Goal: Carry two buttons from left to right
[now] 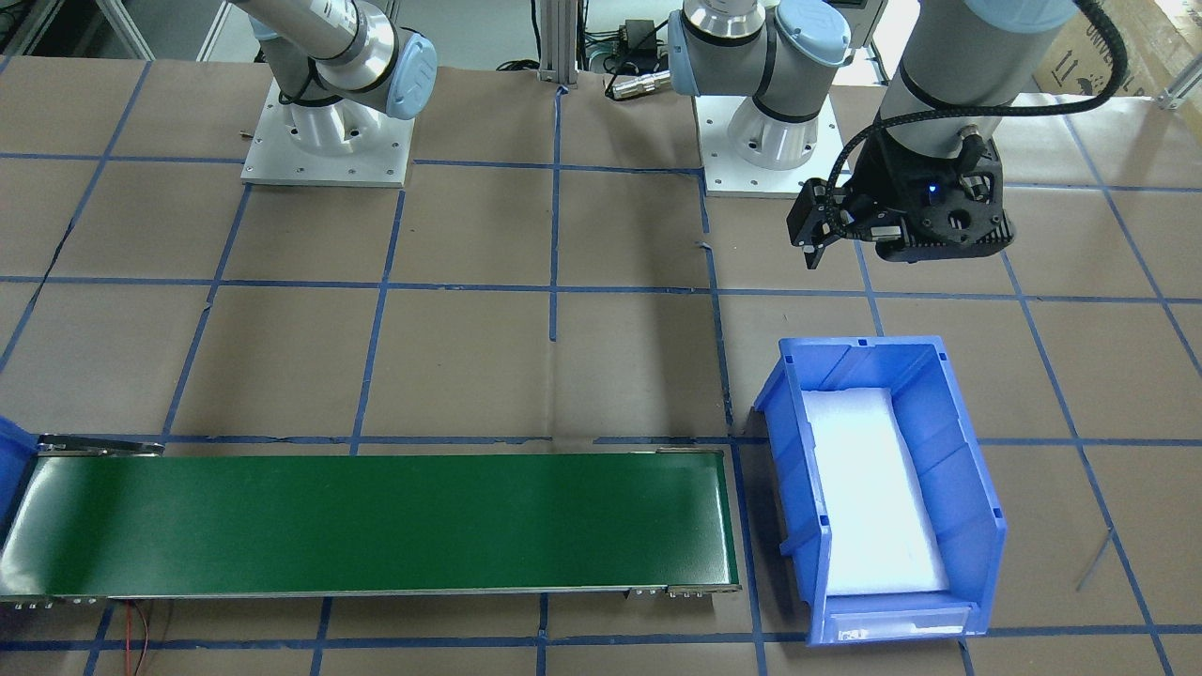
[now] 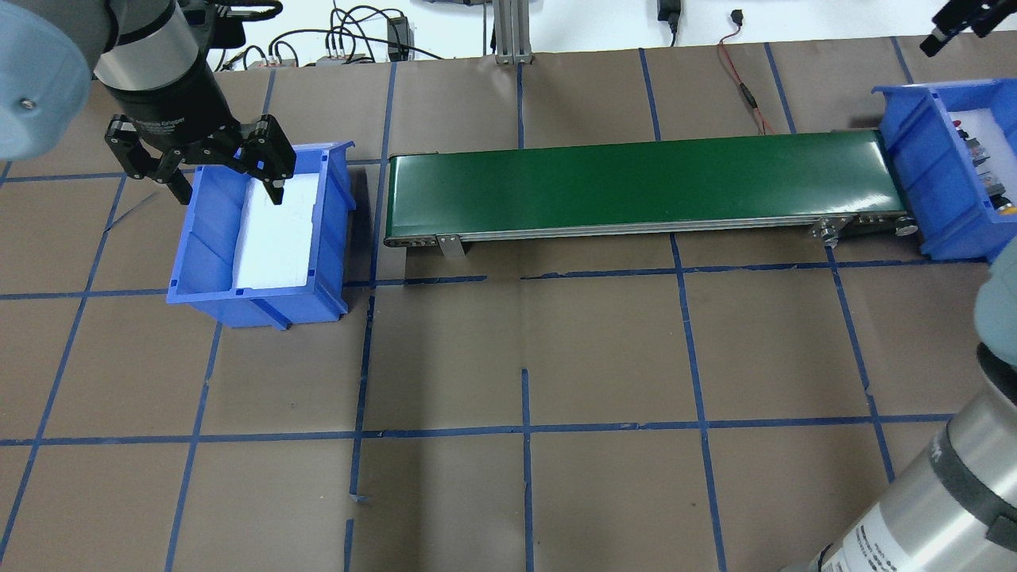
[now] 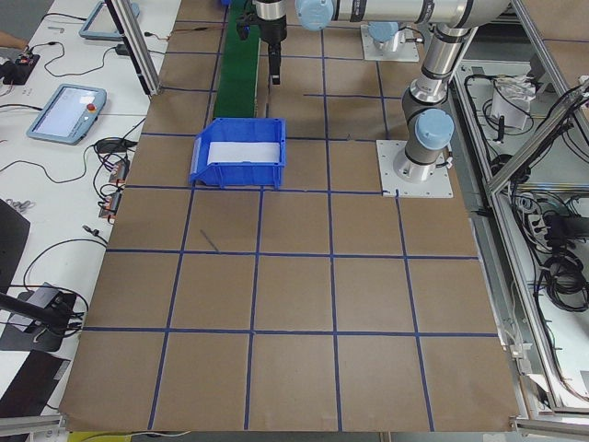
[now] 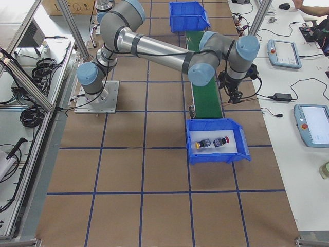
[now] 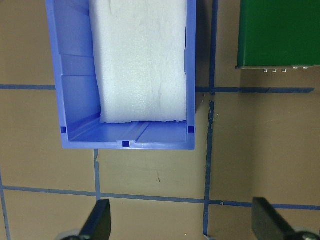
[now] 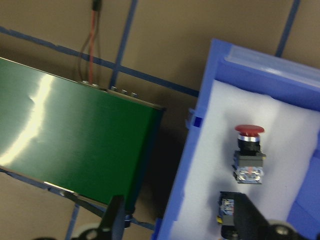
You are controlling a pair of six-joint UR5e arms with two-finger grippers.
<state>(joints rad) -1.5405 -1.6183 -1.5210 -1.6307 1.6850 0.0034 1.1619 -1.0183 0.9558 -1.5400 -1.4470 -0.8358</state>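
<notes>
Both buttons lie on white foam in the right blue bin (image 4: 216, 157): the red-capped button (image 4: 222, 140) and the yellow button (image 4: 199, 144). In the right wrist view the red button (image 6: 248, 150) is in full sight, while the other one (image 6: 229, 207) is partly covered by a finger. My right gripper (image 6: 180, 220) hangs open and holds nothing, above the bin's rim beside the conveyor's end. My left gripper (image 2: 199, 171) is open too, with nothing between its fingers (image 5: 100, 222). It hovers over the near end of the left blue bin (image 2: 206, 238), which holds only white foam.
A green conveyor belt (image 2: 643, 183) runs between the two bins. Brown paper with blue tape lines covers the table. The arm bases (image 1: 327, 141) stand on white plates at the robot's side. Tablets and cables lie along the far table edge (image 4: 285, 51).
</notes>
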